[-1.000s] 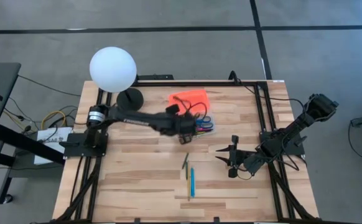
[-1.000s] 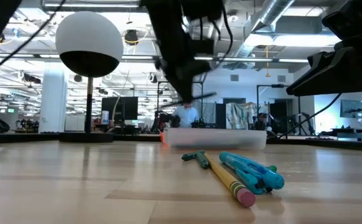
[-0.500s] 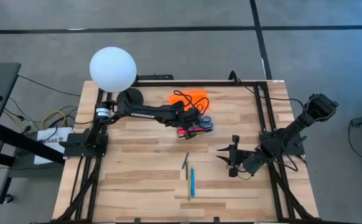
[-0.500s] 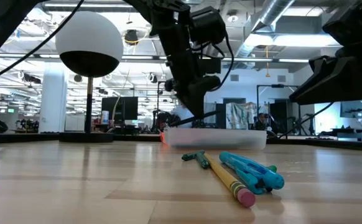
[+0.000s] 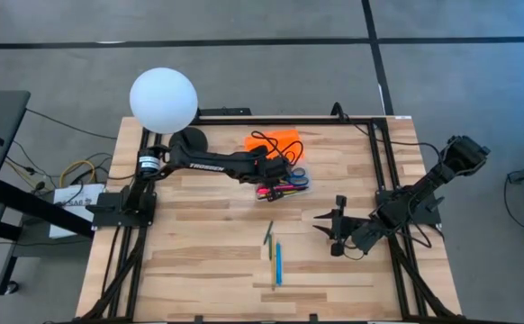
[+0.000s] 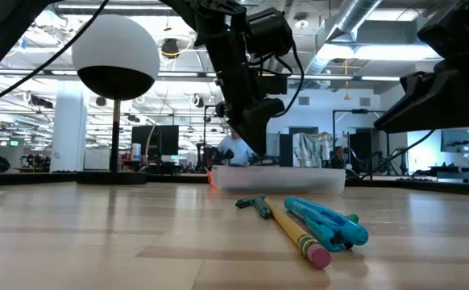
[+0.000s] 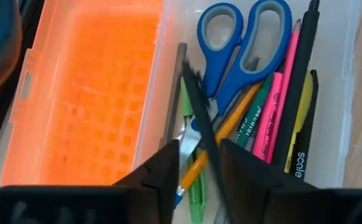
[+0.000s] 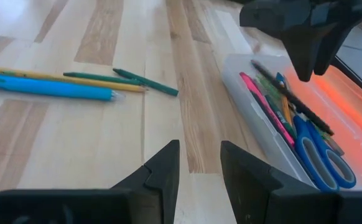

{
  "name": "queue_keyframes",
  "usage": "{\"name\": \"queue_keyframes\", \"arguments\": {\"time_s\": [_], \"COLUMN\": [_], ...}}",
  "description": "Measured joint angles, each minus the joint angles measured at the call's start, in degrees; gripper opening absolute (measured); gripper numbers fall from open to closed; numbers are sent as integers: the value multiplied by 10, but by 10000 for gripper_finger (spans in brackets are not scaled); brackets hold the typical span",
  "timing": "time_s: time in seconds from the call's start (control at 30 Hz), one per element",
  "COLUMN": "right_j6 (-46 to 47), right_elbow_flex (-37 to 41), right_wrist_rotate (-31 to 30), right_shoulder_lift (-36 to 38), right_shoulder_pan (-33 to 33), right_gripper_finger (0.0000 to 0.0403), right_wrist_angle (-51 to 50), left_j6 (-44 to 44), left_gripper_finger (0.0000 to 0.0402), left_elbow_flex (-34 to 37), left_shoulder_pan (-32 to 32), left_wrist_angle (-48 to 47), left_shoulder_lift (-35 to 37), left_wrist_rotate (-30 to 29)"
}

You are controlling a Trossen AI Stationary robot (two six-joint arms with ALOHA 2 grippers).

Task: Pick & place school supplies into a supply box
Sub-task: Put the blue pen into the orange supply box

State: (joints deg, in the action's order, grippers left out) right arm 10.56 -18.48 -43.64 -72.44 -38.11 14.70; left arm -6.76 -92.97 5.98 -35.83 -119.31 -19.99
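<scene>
So the left gripper (image 5: 275, 183) is parked right over the supply box (image 5: 284, 184), which sits a bit behind the middle of the worktop (image 5: 199, 261) with its orange lid (image 5: 275, 140) flipped open toward the back edge. From the left wrist view the fingers (image 7: 162, 174) are apart with a clear gap, and a dark pen (image 7: 201, 124) lies slanted in that gap down in the box; neither finger seems to pinch it, so I'd call that gripper open and holding nothing

Inside the box there's a pile: blue-handled scissors (image 7: 243, 43), a pink marker (image 7: 277, 106), a black pen with white lettering (image 7: 299, 112), an orange pencil (image 7: 227, 127), a green pen (image 7: 190, 168) and a yellowish one along the far wall. They all lie roughly lengthwise, crossing each other a bit

Still out on the worktop, nearer the front edge: a blue pen (image 5: 277, 263), a yellow pencil (image 6: 295, 229) with a pink eraser lying against it, and two short green pens, one just behind those two and one beside the pencil. In the low view they lie in front of the box, well apart from it

The right gripper (image 5: 328, 230) hangs low over the worktop on the right side, pointing toward those leftover pens. Its fingers (image 8: 162, 171) stand apart with nothing between them, so it's open and empty

The white globe lamp (image 5: 163, 101) stands at the back left corner
</scene>
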Motion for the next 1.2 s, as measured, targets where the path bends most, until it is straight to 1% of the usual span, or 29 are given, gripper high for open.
{"name": "queue_keyframes", "arguments": {"time_s": [0.1, 0.2, 0.3, 0.43, 0.5, 0.67, 0.73, 0.8, 0.9, 1.0, 1.07, 1.2], "right_j6": [-1, -3, -5, -23, -36, -76, -81, -81, -80, -79, -85, -129], "right_elbow_flex": [0, 0, 0, 0, 0, 0, 0, 0, 0, 0, 0, -9], "right_wrist_rotate": [0, 2, 7, 56, 75, 93, 93, 97, 119, 135, 142, 185], "right_shoulder_lift": [0, 0, 0, 0, 0, 0, 0, 0, -1, -17, -36, -102], "right_shoulder_pan": [0, 0, 0, 0, 0, 0, 0, 3, 4, 4, 4, 12], "right_gripper_finger": [111, 111, 111, 111, 111, 111, 111, 111, 111, 111, 111, 111], "right_wrist_angle": [13, 26, 39, 54, 69, 115, 126, 134, 140, 159, 186, 249], "left_j6": [5, 35, 65, 96, 102, 105, 98, 76, 38, 12, 4, 1], "left_gripper_finger": [139, 155, 159, 153, 149, 142, 142, 142, 142, 142, 142, 142], "left_elbow_flex": [0, 0, 0, 4, 5, 5, 6, 21, 72, 149, 215, 372], "left_shoulder_pan": [-2, -15, -45, -104, -135, -202, -221, -233, -240, -246, -253, -271], "left_wrist_angle": [0, -7, -13, -13, -18, -71, -96, -119, -110, -65, -8, 178], "left_shoulder_lift": [1, 9, 21, 42, 51, 64, 67, 79, 118, 173, 215, 306], "left_wrist_rotate": [0, 2, 11, 9, -7, -50, -83, -121, -158, -170, -181, -185]}}
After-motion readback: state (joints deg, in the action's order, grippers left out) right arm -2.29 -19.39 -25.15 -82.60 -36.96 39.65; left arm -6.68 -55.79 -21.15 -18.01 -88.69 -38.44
